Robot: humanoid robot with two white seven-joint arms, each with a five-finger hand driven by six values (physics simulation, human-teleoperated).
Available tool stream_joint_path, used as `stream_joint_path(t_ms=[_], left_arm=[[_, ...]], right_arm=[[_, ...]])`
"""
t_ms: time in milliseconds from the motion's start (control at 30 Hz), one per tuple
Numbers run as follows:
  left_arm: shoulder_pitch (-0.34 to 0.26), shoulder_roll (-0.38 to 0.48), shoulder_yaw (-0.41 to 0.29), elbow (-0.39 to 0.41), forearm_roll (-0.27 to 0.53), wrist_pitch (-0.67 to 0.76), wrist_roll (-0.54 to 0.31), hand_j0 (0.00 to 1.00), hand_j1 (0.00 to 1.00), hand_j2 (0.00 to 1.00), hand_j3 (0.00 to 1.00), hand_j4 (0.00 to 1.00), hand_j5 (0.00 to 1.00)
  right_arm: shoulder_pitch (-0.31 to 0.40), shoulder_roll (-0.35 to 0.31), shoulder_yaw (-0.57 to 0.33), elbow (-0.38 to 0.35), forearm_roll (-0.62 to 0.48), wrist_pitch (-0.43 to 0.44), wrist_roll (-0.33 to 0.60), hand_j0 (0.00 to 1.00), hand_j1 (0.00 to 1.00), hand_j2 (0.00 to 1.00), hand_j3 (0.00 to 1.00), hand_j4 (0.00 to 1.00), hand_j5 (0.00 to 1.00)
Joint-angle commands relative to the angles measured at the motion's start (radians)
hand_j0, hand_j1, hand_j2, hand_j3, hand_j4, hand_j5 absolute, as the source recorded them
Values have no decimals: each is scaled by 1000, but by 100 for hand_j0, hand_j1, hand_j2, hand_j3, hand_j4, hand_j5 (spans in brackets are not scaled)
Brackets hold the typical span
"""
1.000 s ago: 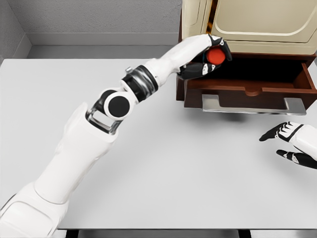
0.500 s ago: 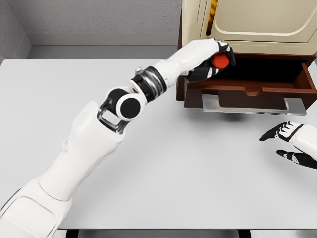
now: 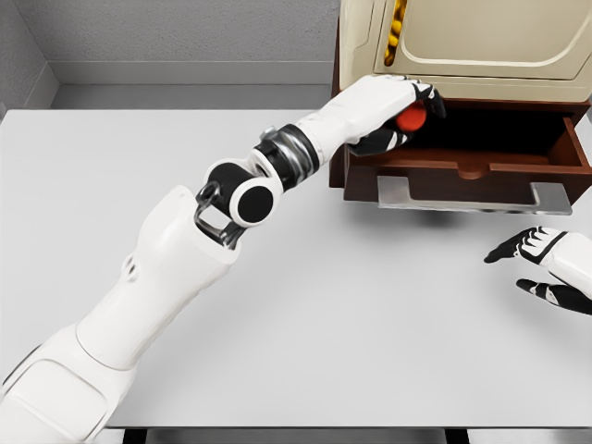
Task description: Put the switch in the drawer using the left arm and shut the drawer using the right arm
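Switch (image 3: 411, 118), red, gripped in my L hand (image 3: 400, 116) over the open drawer (image 3: 481, 165); R hand (image 3: 544, 268) relaxed, holding nothing, above worktop (image 3: 370, 305) at right edge.

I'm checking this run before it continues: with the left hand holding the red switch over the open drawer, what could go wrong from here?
1. The left hand holds the red switch near the drawer's left wall, close under the cream cabinet door; released here, it may catch the wall or fall outside.
2. The right hand waits open on the table; pushing the metal handle before the left arm withdraws could pinch the fingers.
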Motion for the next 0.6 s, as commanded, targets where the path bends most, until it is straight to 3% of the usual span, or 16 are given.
stream_joint_path(t_ms=[0,300,533,567], left_arm=[[0,0,-3,0,-8,-1,1,75,75,75,75,75,75],[-3,-27,-26,-6,-77,-1,1,80,80,80,80,80,80],[-5,-24,-22,-23,-85,-1,1,81,81,81,81,81,81],[-5,-24,-19,-29,-85,-1,1,85,85,85,85,85,85]], right_arm=[[0,-2,0,0,-6,0,0,69,69,69,69,69,69],[0,-2,0,0,-6,0,0,69,69,69,69,69,69],[0,-3,-2,0,-6,0,0,69,69,69,69,69,69],[0,-3,-2,0,-6,0,0,69,69,69,69,69,69]])
